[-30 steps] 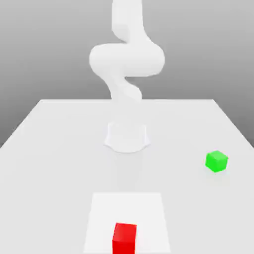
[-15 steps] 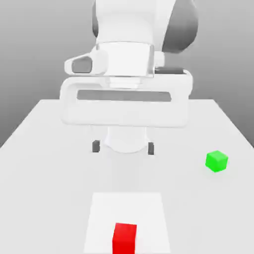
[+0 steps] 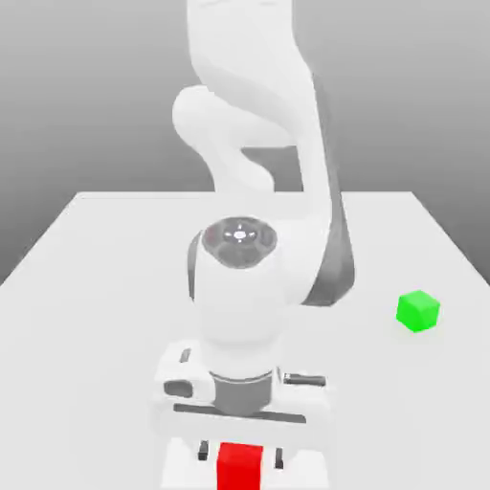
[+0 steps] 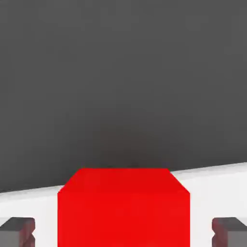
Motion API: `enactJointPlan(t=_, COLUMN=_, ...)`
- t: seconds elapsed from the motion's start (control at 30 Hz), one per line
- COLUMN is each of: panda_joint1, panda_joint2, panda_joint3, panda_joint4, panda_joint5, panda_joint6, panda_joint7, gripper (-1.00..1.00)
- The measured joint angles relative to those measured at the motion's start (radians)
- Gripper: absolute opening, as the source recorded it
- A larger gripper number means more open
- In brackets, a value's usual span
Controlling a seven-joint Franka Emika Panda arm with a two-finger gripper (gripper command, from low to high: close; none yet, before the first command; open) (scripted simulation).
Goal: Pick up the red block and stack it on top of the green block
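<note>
The red block (image 3: 239,469) sits on a white square patch (image 3: 182,469) at the near edge of the table. My gripper (image 3: 241,452) has come down over it, and its dark fingertips (image 3: 203,450) stand on either side of the cube. In the hand view the red block (image 4: 123,207) lies between the two fingertips (image 4: 17,231), with a clear gap on each side, so the gripper (image 4: 123,231) is open around it. The green block (image 3: 418,311) rests alone on the table toward the exterior view's right, well away from the hand.
The white table (image 3: 96,287) stretches back to the arm's base. My white arm (image 3: 244,278) bends over the middle of the table and hides the surface behind the hand.
The hand has dropped from mid-height above the table to straddle the red block. Neither block has moved.
</note>
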State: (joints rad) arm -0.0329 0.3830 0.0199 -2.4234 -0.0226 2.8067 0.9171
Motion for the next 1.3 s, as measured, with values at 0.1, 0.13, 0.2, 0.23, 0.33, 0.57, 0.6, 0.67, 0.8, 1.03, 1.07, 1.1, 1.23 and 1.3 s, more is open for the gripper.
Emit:
enactJointPlan(t=0.1, panda_joint1=0.001, panda_joint2=0.017, panda_joint3=-0.001, panda_joint4=0.003, panda_joint5=-0.002, panda_joint6=0.015, panda_joint7=0.001, gripper=-1.0)
enactJointPlan(t=0.13, panda_joint1=0.0, panda_joint2=0.008, panda_joint3=0.0, panda_joint4=0.001, panda_joint5=-0.001, panda_joint6=0.007, panda_joint7=0.001, gripper=-1.0)
enactJointPlan(t=0.2, panda_joint1=-0.002, panda_joint2=-0.044, panda_joint3=0.003, panda_joint4=-0.007, panda_joint5=0.002, panda_joint6=-0.037, panda_joint7=-0.001, gripper=-1.0)
enactJointPlan(t=0.23, panda_joint1=-0.004, panda_joint2=-0.077, panda_joint3=0.005, panda_joint4=-0.013, panda_joint5=0.004, panda_joint6=-0.065, panda_joint7=-0.003, gripper=-1.0)
enactJointPlan(t=0.33, panda_joint1=0.013, panda_joint2=-0.17, panda_joint3=0.034, panda_joint4=-0.038, panda_joint5=0.034, panda_joint6=-0.128, panda_joint7=0.008, gripper=-1.0)
enactJointPlan(t=0.57, panda_joint1=0.193, panda_joint2=-0.328, panda_joint3=0.201, panda_joint4=-0.142, panda_joint5=0.191, panda_joint6=-0.161, panda_joint7=0.124, gripper=-1.0)
enactJointPlan(t=0.6, panda_joint1=0.227, panda_joint2=-0.35, panda_joint3=0.218, panda_joint4=-0.157, panda_joint5=0.211, panda_joint6=-0.164, panda_joint7=0.143, gripper=-1.0)
enactJointPlan(t=0.67, panda_joint1=0.292, panda_joint2=-0.392, panda_joint3=0.246, panda_joint4=-0.188, panda_joint5=0.245, panda_joint6=-0.169, panda_joint7=0.186, gripper=-1.0)
enactJointPlan(t=0.8, panda_joint1=0.401, panda_joint2=-0.469, panda_joint3=0.303, panda_joint4=-0.252, panda_joint5=0.293, panda_joint6=-0.176, panda_joint7=0.288, gripper=-1.0)
enactJointPlan(t=1.03, panda_joint1=0.526, panda_joint2=-0.58, panda_joint3=0.464, panda_joint4=-0.369, panda_joint5=0.338, panda_joint6=-0.171, panda_joint7=0.491, gripper=-1.0)
enactJointPlan(t=1.07, panda_joint1=0.544, panda_joint2=-0.592, panda_joint3=0.488, panda_joint4=-0.386, panda_joint5=0.34, panda_joint6=-0.169, panda_joint7=0.523, gripper=-1.0)
enactJointPlan(t=1.1, panda_joint1=0.559, panda_joint2=-0.605, panda_joint3=0.514, panda_joint4=-0.403, panda_joint5=0.342, panda_joint6=-0.166, panda_joint7=0.555, gripper=-1.0)
enactJointPlan(t=1.23, panda_joint1=0.595, panda_joint2=-0.625, panda_joint3=0.595, panda_joint4=-0.454, panda_joint5=0.332, panda_joint6=-0.142, panda_joint7=0.659, gripper=-1.0)
enactJointPlan(t=1.3, panda_joint1=0.586, panda_joint2=-0.607, panda_joint3=0.609, panda_joint4=-0.457, panda_joint5=0.313, panda_joint6=-0.119, panda_joint7=0.679, gripper=-1.0)
